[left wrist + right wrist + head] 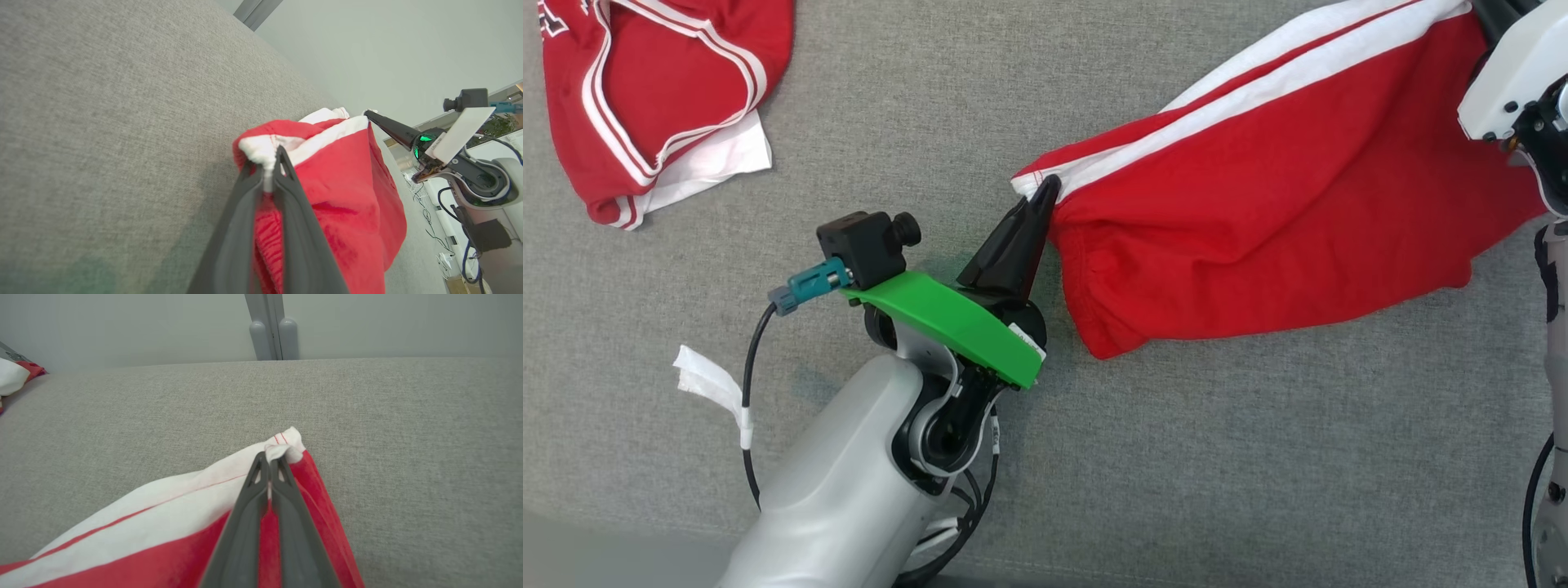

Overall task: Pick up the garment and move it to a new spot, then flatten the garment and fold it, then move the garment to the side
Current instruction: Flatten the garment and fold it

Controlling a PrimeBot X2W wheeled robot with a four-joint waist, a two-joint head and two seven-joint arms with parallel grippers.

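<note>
Surface (1258, 457): grey coarse-weave cloth, flat. Two soft red garments with white stripes: task garment (1282, 212) stretched centre-right between two grippers, second garment (645, 90) crumpled far left. Left gripper (1045, 189) clamped on one white-trimmed corner, right gripper (273, 455) pinching the opposite corner.

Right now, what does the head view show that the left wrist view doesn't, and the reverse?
Head view: a second red garment lying apart at upper left. Left wrist view: the pale wall beyond. Both: the red-and-white garment, the grey surface, and the left jaws shut on that garment's corner.
</note>
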